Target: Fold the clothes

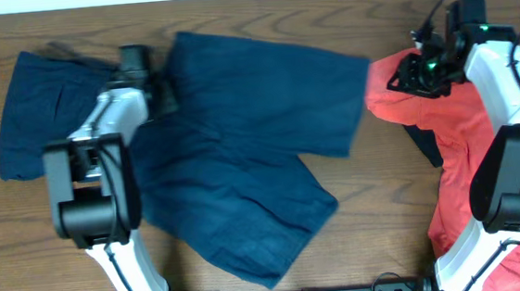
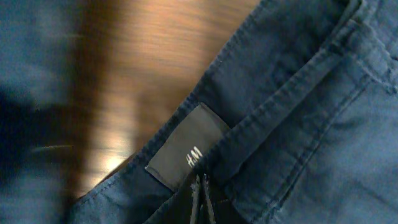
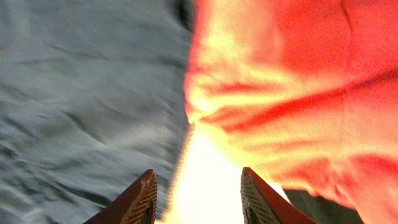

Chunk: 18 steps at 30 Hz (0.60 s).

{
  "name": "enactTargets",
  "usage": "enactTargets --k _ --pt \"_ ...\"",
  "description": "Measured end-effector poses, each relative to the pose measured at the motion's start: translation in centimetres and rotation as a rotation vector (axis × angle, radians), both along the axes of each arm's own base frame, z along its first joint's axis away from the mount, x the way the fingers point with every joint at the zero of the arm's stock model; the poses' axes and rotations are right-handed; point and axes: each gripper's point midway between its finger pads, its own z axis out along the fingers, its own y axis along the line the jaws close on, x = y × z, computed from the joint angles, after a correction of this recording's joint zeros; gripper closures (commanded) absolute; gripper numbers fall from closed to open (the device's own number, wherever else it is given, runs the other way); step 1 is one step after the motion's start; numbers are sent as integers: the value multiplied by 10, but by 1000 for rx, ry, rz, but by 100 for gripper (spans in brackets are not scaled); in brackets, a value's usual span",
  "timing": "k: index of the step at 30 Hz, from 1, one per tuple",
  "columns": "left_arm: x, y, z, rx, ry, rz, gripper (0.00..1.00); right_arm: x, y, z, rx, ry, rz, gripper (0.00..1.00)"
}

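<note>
The navy shorts [image 1: 242,147] lie spread out in the middle of the table, legs toward the right and front. My left gripper [image 1: 165,95] is at their waistband and looks shut on it; in the left wrist view the closed fingertips [image 2: 202,202] pinch the fabric just below a dark label [image 2: 186,146]. My right gripper [image 1: 401,77] is open at the far right. In the right wrist view its fingers [image 3: 199,199] hover over the line where the shorts' leg [image 3: 81,106] meets a red garment [image 3: 298,93], holding nothing.
A similar navy garment [image 1: 39,116] lies at the far left, partly under my left arm. A red garment [image 1: 469,138] covers the right side, with a dark piece [image 1: 427,146] showing at its left edge. Bare wood table [image 1: 26,238] shows at the front left.
</note>
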Motion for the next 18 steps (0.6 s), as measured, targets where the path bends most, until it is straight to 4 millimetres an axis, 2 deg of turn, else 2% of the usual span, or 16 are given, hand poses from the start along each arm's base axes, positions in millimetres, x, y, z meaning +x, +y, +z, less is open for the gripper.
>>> enactTargets --k 3,9,10,12,15,16,18 --pt "-1 17 0 -58 -5 50 94 8 9 -8 -25 -35 12 57" --pt "-1 8 2 -99 -9 0 91 3 28 -33 -44 -25 0 56" --pt "-3 5 3 -106 -6 -12 90 0 31 -39 -47 -16 2 59" --pt "-9 -7 5 -125 11 -42 89 -3 35 -48 -60 -19 10 73" --pt "-28 -24 10 -152 59 -82 88 -2 40 -63 -84 -52 4 88" --pt "-35 -29 15 -160 70 -92 88 -1 38 -67 -97 -64 -6 94" --pt "-46 -36 32 -175 75 -106 87 -1 32 -77 -128 -74 -44 98"
